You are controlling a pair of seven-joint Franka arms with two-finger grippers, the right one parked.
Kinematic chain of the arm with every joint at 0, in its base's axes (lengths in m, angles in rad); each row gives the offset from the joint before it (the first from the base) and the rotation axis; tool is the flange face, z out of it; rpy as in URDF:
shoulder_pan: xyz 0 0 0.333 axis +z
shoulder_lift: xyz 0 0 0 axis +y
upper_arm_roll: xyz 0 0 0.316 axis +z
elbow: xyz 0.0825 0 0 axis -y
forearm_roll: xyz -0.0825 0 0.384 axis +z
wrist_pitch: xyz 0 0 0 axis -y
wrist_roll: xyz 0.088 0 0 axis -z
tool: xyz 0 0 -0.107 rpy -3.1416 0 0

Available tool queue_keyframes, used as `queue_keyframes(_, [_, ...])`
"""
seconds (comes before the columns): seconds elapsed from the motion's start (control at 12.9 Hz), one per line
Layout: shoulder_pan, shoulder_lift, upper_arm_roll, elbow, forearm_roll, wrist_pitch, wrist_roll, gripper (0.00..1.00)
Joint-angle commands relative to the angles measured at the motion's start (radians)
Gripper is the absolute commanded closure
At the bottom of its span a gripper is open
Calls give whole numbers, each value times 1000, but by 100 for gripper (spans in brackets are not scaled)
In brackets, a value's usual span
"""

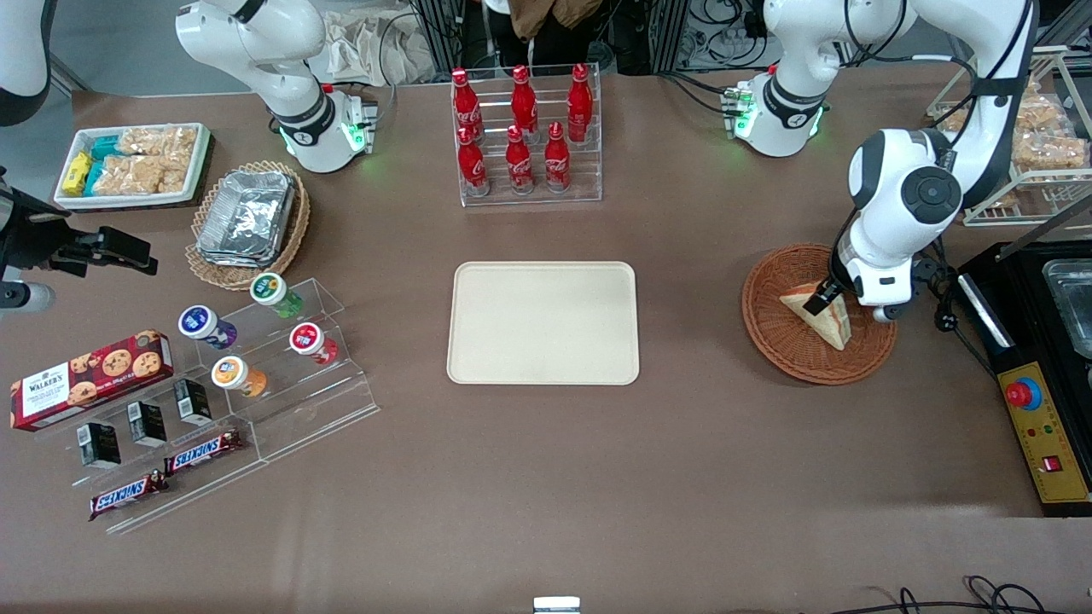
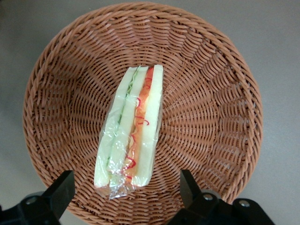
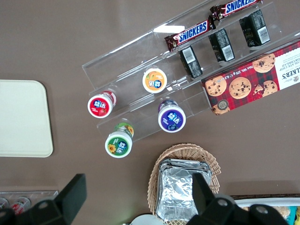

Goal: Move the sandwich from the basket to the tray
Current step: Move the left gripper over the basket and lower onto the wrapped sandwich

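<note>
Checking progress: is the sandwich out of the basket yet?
No. The sandwich lies in the basket, below the open end effector fingers.

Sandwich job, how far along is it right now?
Early stage. Done: the gripper is over the basket, fingers open above the sandwich. In hand: lining up the grasp; the sandwich lies in the basket, not yet gripped. Left: close on it, lift it and set it on the tray, which holds nothing yet.
</note>
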Motion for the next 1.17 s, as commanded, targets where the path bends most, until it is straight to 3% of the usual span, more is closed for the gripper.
queue_keyframes(0.0, [5, -12, 0, -29, 39, 24, -17, 0])
queue_keyframes(0.16, [7, 17, 2, -37, 82, 36, -24, 0])
queue_keyframes(0.54, [8, 72, 6, -58, 83, 117, -24, 2])
queue_keyframes(0.62, [8, 84, 6, -58, 83, 142, -28, 13])
queue_keyframes(0.7, [8, 92, 6, -58, 83, 146, -29, 34])
queue_keyframes(0.78, [8, 95, 8, -57, 83, 146, -31, 76])
queue_keyframes(0.85, [8, 94, 13, -54, 83, 146, -34, 100])
queue_keyframes(1.09, [8, 84, 13, -47, 83, 137, -25, 100])
